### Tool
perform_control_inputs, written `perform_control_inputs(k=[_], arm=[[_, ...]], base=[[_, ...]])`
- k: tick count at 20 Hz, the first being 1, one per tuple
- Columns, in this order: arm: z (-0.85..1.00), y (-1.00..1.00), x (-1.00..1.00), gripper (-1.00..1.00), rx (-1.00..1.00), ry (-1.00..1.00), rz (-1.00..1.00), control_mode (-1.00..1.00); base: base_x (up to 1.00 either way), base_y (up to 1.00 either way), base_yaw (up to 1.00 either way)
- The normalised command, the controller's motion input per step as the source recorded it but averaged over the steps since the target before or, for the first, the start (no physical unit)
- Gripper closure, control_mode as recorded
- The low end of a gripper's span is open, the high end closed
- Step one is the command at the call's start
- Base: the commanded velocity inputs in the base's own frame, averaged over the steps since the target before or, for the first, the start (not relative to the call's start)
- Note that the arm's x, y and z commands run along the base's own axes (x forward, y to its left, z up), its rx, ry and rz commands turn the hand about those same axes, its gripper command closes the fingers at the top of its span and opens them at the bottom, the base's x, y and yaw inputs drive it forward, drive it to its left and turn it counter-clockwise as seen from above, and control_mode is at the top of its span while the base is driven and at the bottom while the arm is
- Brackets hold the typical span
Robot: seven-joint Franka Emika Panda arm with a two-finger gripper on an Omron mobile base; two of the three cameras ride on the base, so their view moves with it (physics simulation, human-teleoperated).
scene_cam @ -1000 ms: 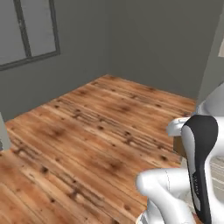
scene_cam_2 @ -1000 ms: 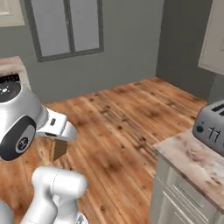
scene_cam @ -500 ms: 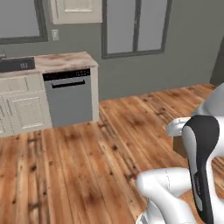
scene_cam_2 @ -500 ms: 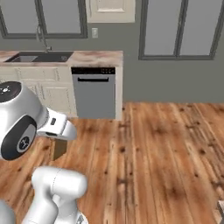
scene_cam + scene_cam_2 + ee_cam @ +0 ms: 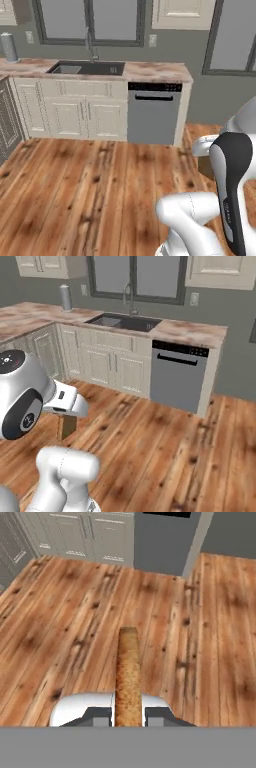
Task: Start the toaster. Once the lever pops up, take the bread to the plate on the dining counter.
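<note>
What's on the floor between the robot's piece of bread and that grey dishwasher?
Nothing. In the hand view, only bare wooden floor stretches from the bread, pinched in the gripper, to the dishwasher.

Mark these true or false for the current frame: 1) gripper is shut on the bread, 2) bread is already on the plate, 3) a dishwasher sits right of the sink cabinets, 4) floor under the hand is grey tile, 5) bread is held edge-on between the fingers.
1) True. The gripper is shut on the bread.
2) False. The bread is in the gripper, above the wooden floor.
3) True. In the left base view the grey dishwasher stands right of the cream cabinets under the sink.
4) False. The floor is brown wooden planks.
5) True. The hand view shows the slice edge-on, a narrow tan strip rising from between the fingers.
</note>
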Motion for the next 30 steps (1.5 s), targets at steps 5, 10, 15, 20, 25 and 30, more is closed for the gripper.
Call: perform_control_inputs(k=[5, 10, 15, 20, 25, 30], arm=[[0.0, 0.0, 0.0, 1.0, 0.0, 0.0, 0.0, 1.0], [0.0, 0.0, 0.0, 1.0, 0.0, 0.0, 0.0, 1.0], [0.0, 0.0, 0.0, 1.0, 0.0, 0.0, 0.0, 1.0], [0.0, 0.0, 0.0, 1.0, 0.0, 0.0, 0.0, 1.0], [0.0, 0.0, 0.0, 1.0, 0.0, 0.0, 0.0, 1.0], [0.0, 0.0, 0.0, 1.0, 0.0, 0.0, 0.0, 1.0]], base=[[0.77, 0.0, 0.75], [0.45, 0.18, 0.76], [0.17, 0.81, 0.66], [0.04, 0.99, 0.66], [0.0, 1.0, 0.53], [0.2, 1.0, 0.36]])
